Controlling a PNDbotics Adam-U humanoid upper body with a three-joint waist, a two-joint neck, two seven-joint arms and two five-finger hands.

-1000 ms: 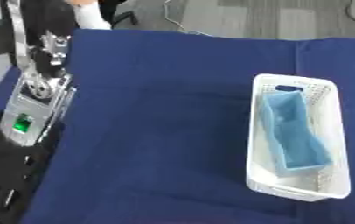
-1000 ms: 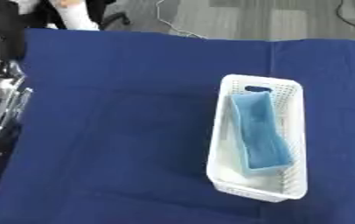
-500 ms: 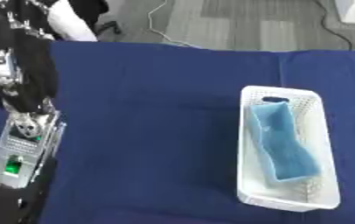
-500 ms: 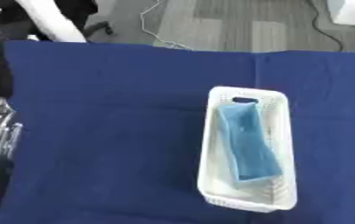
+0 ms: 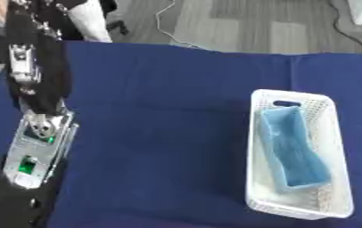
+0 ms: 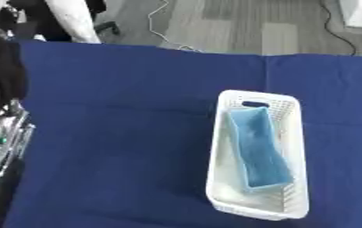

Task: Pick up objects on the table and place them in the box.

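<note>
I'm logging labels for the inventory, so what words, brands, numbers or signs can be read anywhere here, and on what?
None can be read.
White basket: no print shows on its walls or rim.
Blue container inside the basket: plain, no label visible.
Blue tablecloth: no markings.
Silver robot arm at the left: green spots show, but no letters or numbers can be made out.

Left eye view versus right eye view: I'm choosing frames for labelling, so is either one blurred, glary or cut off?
Left eye view: soft throughout, the white basket mesh smeared; even light, no glare on the blue cloth. Right eye view: equally soft, the robot's left arm cropped at the edge, blue tray clear.
</note>
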